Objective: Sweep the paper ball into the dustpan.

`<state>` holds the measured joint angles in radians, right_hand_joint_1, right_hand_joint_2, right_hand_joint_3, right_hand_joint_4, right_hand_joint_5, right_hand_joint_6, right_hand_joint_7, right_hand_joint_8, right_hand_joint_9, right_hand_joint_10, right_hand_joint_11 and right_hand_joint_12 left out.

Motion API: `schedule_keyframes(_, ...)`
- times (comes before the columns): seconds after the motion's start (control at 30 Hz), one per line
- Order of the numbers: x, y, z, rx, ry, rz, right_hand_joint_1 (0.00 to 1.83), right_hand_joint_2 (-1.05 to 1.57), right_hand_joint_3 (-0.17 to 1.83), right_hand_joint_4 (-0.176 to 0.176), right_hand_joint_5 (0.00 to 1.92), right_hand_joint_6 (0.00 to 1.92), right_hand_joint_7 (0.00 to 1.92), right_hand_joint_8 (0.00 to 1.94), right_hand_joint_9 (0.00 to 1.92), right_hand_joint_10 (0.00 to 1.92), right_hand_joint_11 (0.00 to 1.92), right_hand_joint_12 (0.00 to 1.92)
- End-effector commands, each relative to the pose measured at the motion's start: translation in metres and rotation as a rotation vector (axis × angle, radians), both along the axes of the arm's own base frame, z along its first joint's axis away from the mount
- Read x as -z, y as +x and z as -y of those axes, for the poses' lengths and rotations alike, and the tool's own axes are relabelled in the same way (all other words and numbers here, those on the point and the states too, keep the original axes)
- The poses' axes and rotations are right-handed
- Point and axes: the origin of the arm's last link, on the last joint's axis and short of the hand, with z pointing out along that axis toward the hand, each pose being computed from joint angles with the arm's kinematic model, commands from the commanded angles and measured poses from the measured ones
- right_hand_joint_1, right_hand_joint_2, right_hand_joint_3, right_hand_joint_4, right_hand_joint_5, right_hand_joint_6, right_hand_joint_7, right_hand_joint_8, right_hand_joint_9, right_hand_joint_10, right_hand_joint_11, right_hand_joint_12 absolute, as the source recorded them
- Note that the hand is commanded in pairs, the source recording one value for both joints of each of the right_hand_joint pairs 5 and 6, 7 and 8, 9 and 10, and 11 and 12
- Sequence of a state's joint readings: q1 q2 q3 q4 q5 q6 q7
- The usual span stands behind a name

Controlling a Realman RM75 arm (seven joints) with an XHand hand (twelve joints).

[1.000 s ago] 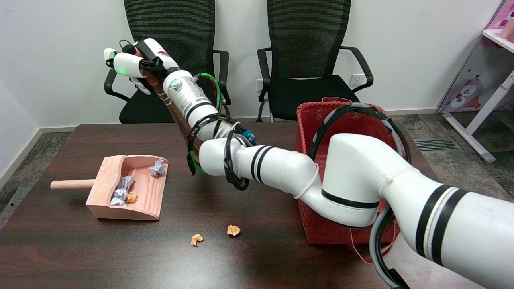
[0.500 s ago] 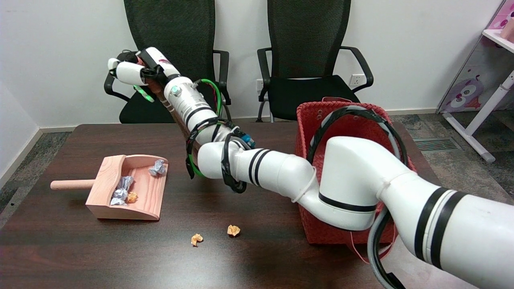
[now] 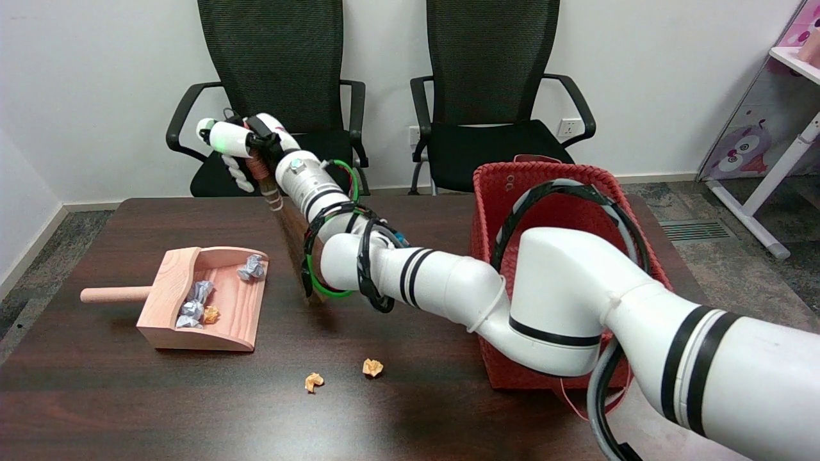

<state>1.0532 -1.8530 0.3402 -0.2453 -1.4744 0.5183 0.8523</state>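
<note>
Two small orange paper balls lie on the dark table near its front, one point(image 3: 314, 381) to the left and one point(image 3: 372, 367) to the right. The wooden dustpan point(image 3: 225, 338) sits at the left with its mouth to the right, holding several crumpled paper balls point(image 3: 192, 306). My right hand point(image 3: 238, 142) is raised over the table's far side and grips the top of a brown brush point(image 3: 259, 168). The brush slants down behind the forearm, and its lower end near the table is mostly hidden. Both orange balls lie well in front of the brush.
A red woven basket point(image 3: 487, 192) stands at the table's right side, partly behind my upper arm. Two black office chairs point(image 3: 282, 64) stand beyond the far edge. A white shelf point(image 3: 794, 96) is at the far right.
My right hand has come down and a little to the right with the brush, bringing its lower end closer to the table. The paper balls and dustpan have not moved.
</note>
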Motion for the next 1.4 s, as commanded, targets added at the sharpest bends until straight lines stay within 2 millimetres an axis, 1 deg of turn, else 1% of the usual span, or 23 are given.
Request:
schedule_keyframes(0.03,0.043,-0.023,-0.019,0.233,0.11,0.277,0.8,1.3,1.28,0.016,1.92,1.92,1.92,1.92,1.92,1.92,1.92,1.92)
schedule_keyframes(0.27,0.043,-0.027,-0.021,0.254,0.099,0.31,0.8,1.34,1.33,0.015,1.92,1.92,1.92,1.92,1.92,1.92,1.92,1.92)
schedule_keyframes(0.33,0.045,-0.024,-0.021,0.249,0.103,0.315,0.8,1.33,1.34,0.015,1.92,1.92,1.92,1.92,1.92,1.92,1.92,1.92)
schedule_keyframes(0.5,0.052,-0.012,-0.021,0.208,0.111,0.326,0.8,1.33,1.36,0.014,1.92,1.92,1.92,1.92,1.92,1.92,1.92,1.92)
schedule_keyframes(0.67,0.058,-0.008,-0.024,0.206,0.129,0.341,0.8,1.32,1.38,0.014,1.92,1.92,1.92,1.92,1.92,1.92,1.9,1.9)
schedule_keyframes(0.8,0.069,-0.008,-0.03,0.242,0.166,0.425,0.8,1.31,1.39,0.014,1.92,1.92,1.92,1.92,1.92,1.92,1.88,1.88)
schedule_keyframes(0.87,0.075,-0.003,-0.034,0.241,0.191,0.463,0.8,1.32,1.38,0.014,1.92,1.92,1.92,1.92,1.92,1.92,1.88,1.88)
schedule_keyframes(0.93,0.078,0.004,-0.037,0.219,0.213,0.485,0.8,1.32,1.39,0.015,1.92,1.92,1.92,1.92,1.92,1.92,1.87,1.87)
schedule_keyframes(1.0,0.075,0.009,-0.041,0.177,0.237,0.486,0.8,1.31,1.39,0.013,1.92,1.92,1.92,1.92,1.92,1.92,1.87,1.87)
schedule_keyframes(1.03,0.072,0.01,-0.043,0.155,0.242,0.477,0.81,1.29,1.4,0.012,1.92,1.92,1.92,1.92,1.92,1.92,1.91,1.91)
schedule_keyframes(1.1,0.061,0.011,-0.047,0.076,0.241,0.433,0.8,1.28,1.33,0.01,1.92,1.92,1.92,1.92,1.92,1.92,1.92,1.92)
schedule_keyframes(1.17,0.055,0.015,-0.054,-0.009,0.242,0.393,0.8,1.29,1.28,0.012,1.92,1.92,1.92,1.92,1.92,1.92,1.92,1.92)
schedule_keyframes(1.27,0.042,0.022,-0.065,-0.121,0.221,0.352,0.78,1.39,1.33,0.022,1.92,1.92,1.92,1.92,1.92,1.92,1.92,1.92)
schedule_keyframes(1.4,0.024,0.018,-0.082,-0.199,0.162,0.323,0.76,1.56,1.43,0.044,1.92,1.92,1.92,1.92,1.92,1.92,1.92,1.92)
